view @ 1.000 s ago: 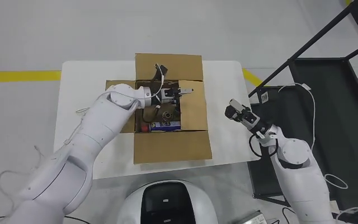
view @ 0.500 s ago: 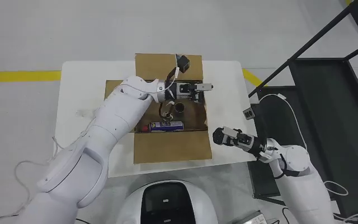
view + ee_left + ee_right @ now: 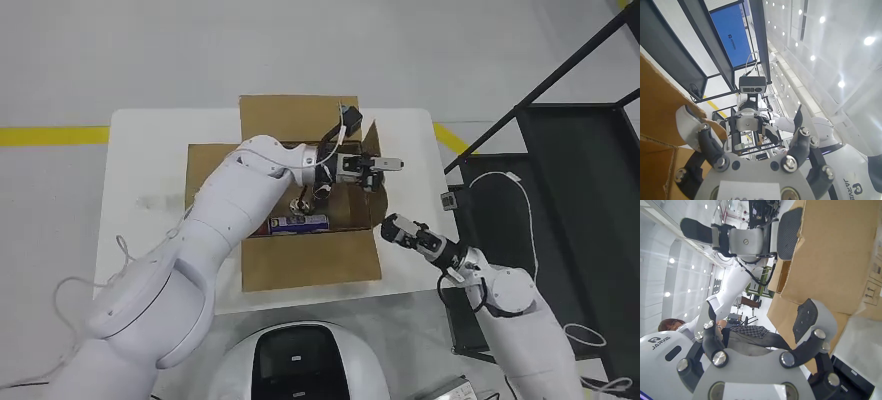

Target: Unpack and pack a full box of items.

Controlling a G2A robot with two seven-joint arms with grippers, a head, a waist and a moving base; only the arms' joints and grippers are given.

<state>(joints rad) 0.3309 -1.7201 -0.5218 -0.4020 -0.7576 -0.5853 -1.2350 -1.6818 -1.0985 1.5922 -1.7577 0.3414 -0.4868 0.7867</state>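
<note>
Top view: box [image 3: 310, 262] on the surface [image 3: 140, 160], left gripper [image 3: 385, 163] at the box's raised right flap [image 3: 375, 205], right gripper [image 3: 390, 228] just outside. Left wrist view: fingers [image 3: 687, 117] apart, one touching the flap. Right wrist view: fingers [image 3: 806, 317] apart beside it. Likely light, bendy cardboard; pinch the free edge.

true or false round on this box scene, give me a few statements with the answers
1. The cardboard box sits on a white table. True.
2. Both tools are shut. False: the left tool and the right tool are both open.
3. The box is empty. False: a can lies inside among other items.
4. The left tool is at the box flap on the right arm's side. True.
</note>
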